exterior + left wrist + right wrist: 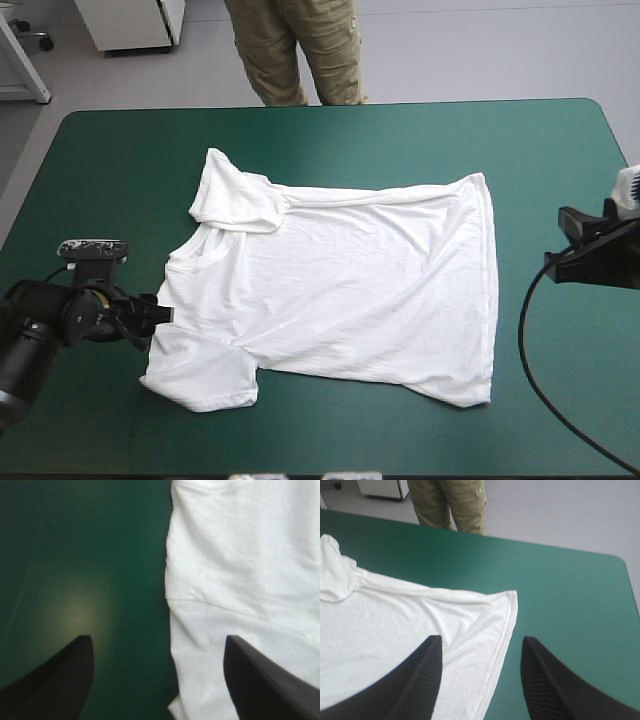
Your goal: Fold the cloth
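Your T-shirt (350,290) lies spread flat mid-table on the teal-green cover (400,140), collar toward your left gripper (157,639), which straddles the shirt's edge, jaws parted. Your right gripper (481,639) hangs released above the hem corner, seemingly clear of it.

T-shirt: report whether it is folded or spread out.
Spread, not folded: the T-shirt lies flat on the teal-green cover, body fully open; only its far sleeve is turned back onto the chest.

A grey floor (480,50) is seen beyond the teal-green table (400,130), a white cabinet (125,25) set past its far left corner.
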{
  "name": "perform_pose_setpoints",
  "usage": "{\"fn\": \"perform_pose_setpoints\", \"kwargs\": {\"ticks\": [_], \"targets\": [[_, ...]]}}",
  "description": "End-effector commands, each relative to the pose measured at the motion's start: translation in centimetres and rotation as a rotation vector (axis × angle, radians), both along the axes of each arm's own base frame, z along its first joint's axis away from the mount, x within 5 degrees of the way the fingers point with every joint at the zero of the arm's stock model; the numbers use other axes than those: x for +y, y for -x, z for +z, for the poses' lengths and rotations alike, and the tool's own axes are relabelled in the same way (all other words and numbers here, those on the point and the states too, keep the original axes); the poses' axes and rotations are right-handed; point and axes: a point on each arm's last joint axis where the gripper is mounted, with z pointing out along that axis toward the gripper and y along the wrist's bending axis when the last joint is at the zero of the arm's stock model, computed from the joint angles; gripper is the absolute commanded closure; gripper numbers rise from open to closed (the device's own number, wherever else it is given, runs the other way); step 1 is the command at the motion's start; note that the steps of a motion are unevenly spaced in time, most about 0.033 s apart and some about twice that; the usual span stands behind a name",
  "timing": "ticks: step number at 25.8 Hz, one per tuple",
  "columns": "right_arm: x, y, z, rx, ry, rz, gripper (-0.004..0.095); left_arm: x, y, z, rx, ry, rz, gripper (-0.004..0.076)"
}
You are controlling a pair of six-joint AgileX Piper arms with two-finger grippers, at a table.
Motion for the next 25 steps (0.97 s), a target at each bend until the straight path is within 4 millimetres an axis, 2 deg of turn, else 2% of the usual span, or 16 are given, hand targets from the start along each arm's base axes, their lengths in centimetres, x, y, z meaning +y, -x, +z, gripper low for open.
{"fn": "perform_pose_setpoints", "kwargs": {"ticks": [1,4,5,8,14,16,17,20,21,25], "targets": [[0.3,-1.2,-1.1,-0.030,-0.047,0.026,0.0441,-0.5,-1.7,-0.5,-0.069,0.059,0.019,0.0196],[0.7,-2.0,-2.6,0.001,-0.073,0.064,0.0441,-0.8,-3.9,-2.7,0.001,0.053,0.024,0.0196],[0.8,-2.1,-3.0,0.015,-0.075,0.070,0.0442,-0.7,-5.0,-3.9,0.043,0.061,0.044,0.0196],[0.8,-2.1,-3.1,0.019,-0.071,0.079,0.0472,-0.1,-6.8,-6.7,0.143,0.091,0.088,0.0196],[0.8,-2.2,-3.0,0.007,-0.071,0.079,0.0492,-1.9,-8.1,-8.8,0.204,0.276,0.001,0.0216],[0.8,-2.2,-3.0,0.004,-0.071,0.078,0.0494,-2.2,-8.1,-8.9,0.205,0.301,-0.020,0.0290],[0.8,-2.2,-3.0,0.003,-0.070,0.077,0.0496,-2.2,-8.1,-8.9,0.206,0.301,-0.017,0.0366],[0.8,-2.2,-3.0,0.001,-0.072,0.077,0.0526,-1.8,-8.1,-8.9,0.198,0.253,-0.038,0.0687],[0.8,-2.2,-3.0,0.001,-0.072,0.077,0.0539,-1.7,-8.2,-8.9,0.193,0.233,-0.044,0.0727],[0.8,-2.2,-3.0,-0.001,-0.068,0.078,0.0561,-0.8,-8.6,-8.4,0.175,0.137,-0.037,0.0724]]}}
